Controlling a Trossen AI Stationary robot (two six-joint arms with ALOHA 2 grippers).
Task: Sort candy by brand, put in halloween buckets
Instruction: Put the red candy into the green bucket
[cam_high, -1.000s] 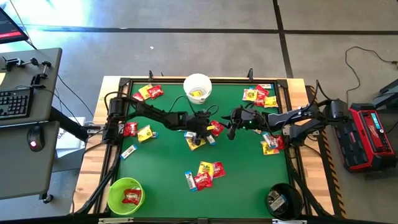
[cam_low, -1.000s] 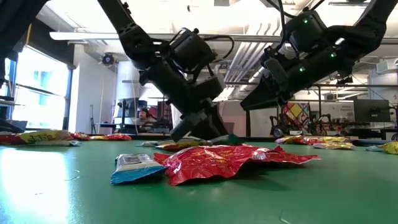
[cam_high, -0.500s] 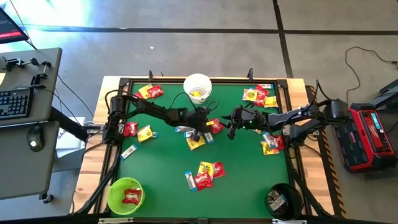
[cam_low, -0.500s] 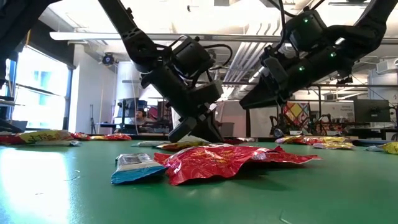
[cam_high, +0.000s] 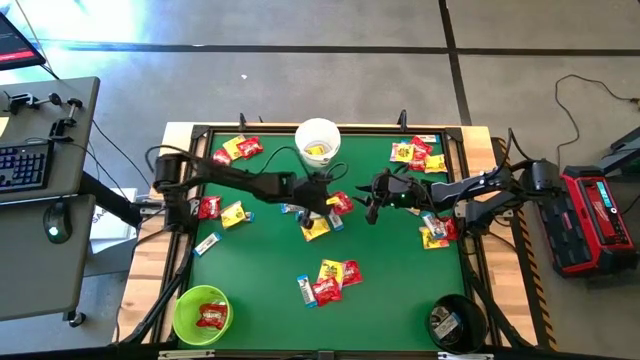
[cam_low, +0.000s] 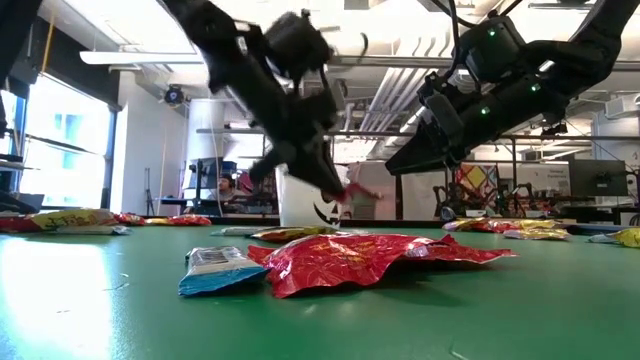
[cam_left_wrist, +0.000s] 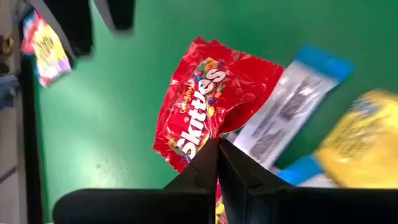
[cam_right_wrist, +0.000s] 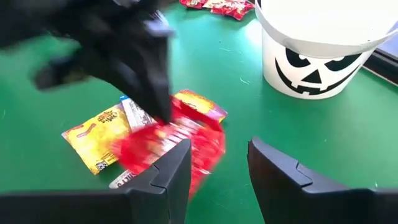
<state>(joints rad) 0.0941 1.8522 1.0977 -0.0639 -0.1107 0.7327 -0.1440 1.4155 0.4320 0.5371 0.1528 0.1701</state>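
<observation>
Left pincer (cam_left_wrist: 217, 163) grasping a red Skittles packet (cam_left_wrist: 208, 106) above the green worktop (cam_high: 260, 270).
The packet hangs from the clenched tips near mid-worktop, just before the white bucket (cam_high: 318, 141). It is crinkled, with white lettering. The right pincer (cam_right_wrist: 217, 168) hovers beside it, parted and holding nothing.
</observation>
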